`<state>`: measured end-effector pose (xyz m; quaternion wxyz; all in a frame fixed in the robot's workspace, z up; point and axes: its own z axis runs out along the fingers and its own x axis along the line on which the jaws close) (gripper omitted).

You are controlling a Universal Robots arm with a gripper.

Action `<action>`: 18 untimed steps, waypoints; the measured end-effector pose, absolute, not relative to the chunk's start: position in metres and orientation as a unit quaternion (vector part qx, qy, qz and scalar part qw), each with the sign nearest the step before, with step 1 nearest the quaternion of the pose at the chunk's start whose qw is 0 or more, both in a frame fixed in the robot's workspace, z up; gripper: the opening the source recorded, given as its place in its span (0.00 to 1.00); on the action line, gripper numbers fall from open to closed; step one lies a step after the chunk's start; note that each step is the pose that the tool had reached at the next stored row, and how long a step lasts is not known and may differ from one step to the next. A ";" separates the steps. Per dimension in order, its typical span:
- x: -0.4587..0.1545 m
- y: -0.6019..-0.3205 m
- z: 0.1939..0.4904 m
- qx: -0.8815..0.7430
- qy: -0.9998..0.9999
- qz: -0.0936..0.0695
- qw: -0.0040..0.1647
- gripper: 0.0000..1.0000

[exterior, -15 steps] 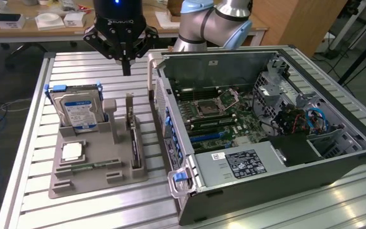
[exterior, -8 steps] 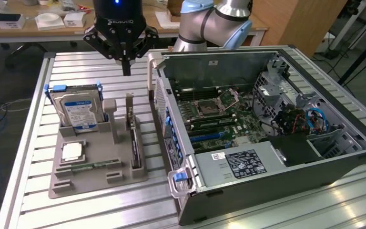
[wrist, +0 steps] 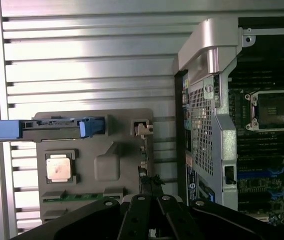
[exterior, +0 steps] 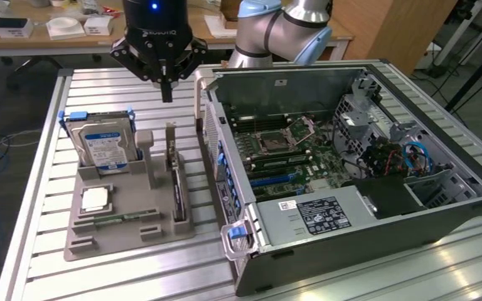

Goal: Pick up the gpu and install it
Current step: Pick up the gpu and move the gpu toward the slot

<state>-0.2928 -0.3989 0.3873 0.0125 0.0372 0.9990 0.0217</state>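
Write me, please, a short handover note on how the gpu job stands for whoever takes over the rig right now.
The gripper is shut and empty, hanging above the table near the gpu.
The gpu stands on edge in the grey holder tray, beside the hard drive.
The computer case lies open, motherboard exposed.
Done: nothing. Left: gpu not yet picked up or installed.
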 end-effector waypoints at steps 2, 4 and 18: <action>-0.293 -0.399 0.385 0.037 0.999 0.021 0.012 0.11; -0.293 -0.399 0.382 0.037 0.999 0.021 0.012 0.11; -0.293 -0.399 0.378 0.037 0.999 0.021 0.013 0.11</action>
